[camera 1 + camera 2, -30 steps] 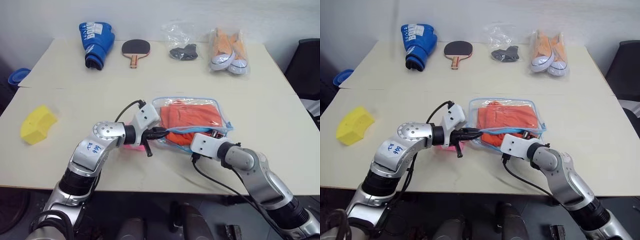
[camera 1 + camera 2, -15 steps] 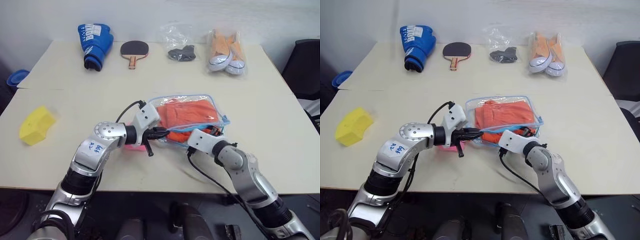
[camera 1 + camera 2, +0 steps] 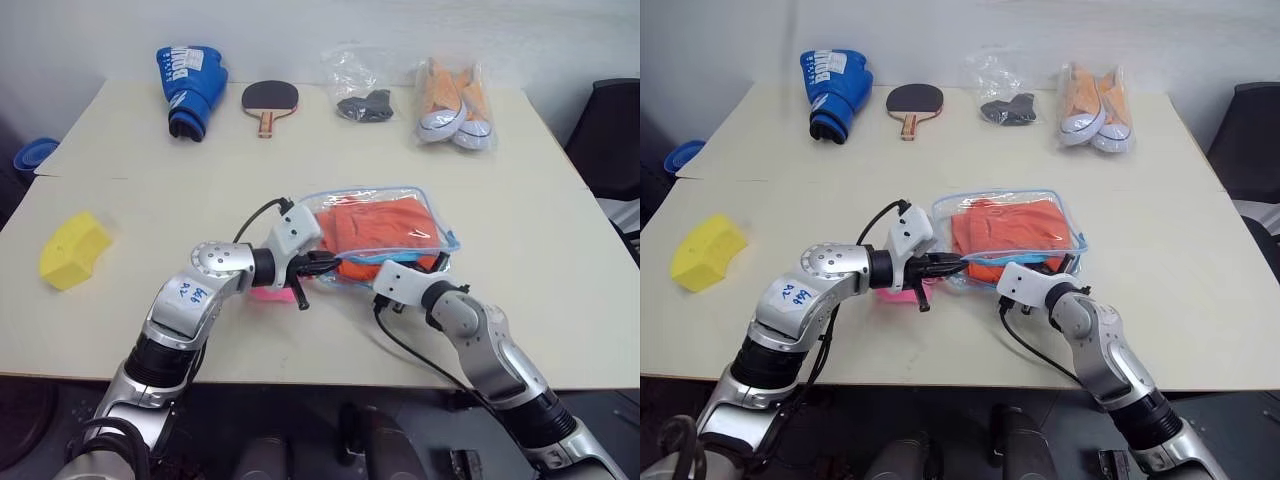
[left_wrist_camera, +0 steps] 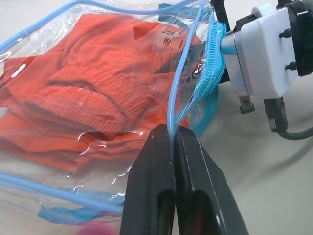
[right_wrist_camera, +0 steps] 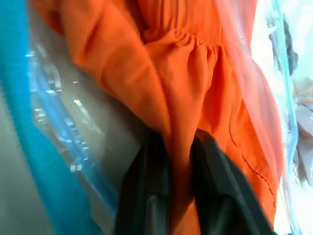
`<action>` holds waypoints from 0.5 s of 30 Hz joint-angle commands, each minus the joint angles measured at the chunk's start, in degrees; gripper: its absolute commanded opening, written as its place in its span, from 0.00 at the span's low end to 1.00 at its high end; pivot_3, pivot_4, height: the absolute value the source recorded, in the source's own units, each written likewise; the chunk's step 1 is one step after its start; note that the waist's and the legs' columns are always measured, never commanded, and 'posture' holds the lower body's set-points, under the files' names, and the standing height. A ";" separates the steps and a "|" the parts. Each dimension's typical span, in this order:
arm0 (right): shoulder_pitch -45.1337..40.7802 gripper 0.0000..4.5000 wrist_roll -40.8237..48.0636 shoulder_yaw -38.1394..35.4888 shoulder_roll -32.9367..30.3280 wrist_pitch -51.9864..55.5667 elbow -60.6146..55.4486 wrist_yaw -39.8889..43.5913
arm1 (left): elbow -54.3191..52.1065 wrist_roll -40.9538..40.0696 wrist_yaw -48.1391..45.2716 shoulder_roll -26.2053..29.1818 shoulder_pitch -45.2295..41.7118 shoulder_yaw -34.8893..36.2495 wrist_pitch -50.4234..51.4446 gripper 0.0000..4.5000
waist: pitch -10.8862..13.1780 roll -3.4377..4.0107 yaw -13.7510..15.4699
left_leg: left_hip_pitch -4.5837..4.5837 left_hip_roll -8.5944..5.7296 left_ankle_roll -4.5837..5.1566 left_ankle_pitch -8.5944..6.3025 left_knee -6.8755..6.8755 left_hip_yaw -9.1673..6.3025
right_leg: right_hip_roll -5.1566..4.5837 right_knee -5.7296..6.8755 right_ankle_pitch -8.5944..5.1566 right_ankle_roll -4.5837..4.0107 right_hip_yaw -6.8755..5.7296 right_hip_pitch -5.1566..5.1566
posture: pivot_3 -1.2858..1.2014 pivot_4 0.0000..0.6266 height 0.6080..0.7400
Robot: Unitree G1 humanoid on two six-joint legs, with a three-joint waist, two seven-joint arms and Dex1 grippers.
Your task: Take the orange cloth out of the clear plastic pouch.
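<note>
Cloth (image 3: 385, 228) inside pouch (image 3: 425, 205); sponge (image 3: 74, 248) far left

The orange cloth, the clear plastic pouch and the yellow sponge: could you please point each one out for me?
orange cloth (image 3: 385, 228), left eye view, on its folded middle inside the pouch.
clear plastic pouch (image 3: 322, 200), left eye view, on its light blue top edge trim.
yellow sponge (image 3: 72, 250), left eye view, on its top face.

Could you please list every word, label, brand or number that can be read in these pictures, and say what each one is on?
Blue boxing glove: white lettering on the hand part, beginning "BO"; the rest is too small to read.
White sticker on the left forearm: handwritten blue marks, too small to read with confidence.
Clear plastic pouch, orange cloth, table tennis paddle and shoes: no readable text.
</note>
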 commanded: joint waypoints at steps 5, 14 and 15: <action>2.98 0.00 -3.75 1.74 -5.71 -6.57 -1.22 2.49 | 0.85 0.59 2.10 -1.62 -1.47 -0.09 -0.81 0.00 | 0.00 0.00 0.23 | -0.03 0.00 0.00 0.00 -0.02 -0.04 | 0.00 -0.06 0.00 0.00 -0.04 -0.01 | 0.52 0.24 1.00; 11.48 0.00 -2.57 -2.56 -12.90 -17.03 -13.80 6.40 | 7.62 8.35 6.55 -1.86 -4.09 -3.68 -7.25 0.00 | 0.01 0.01 0.89 | -0.06 0.02 0.00 -0.02 -0.10 -0.05 | 0.04 -0.17 0.00 0.02 -0.08 -0.01 | 0.52 0.24 1.00; 12.94 0.00 -1.53 -3.73 -13.74 -17.83 -15.46 7.21 | 8.98 9.60 7.01 -1.68 -4.30 -4.08 -8.80 0.00 | 0.01 0.01 0.97 | -0.06 0.02 0.00 -0.02 -0.10 -0.04 | 0.04 -0.17 0.00 0.03 -0.08 -0.01 | 0.52 0.24 1.00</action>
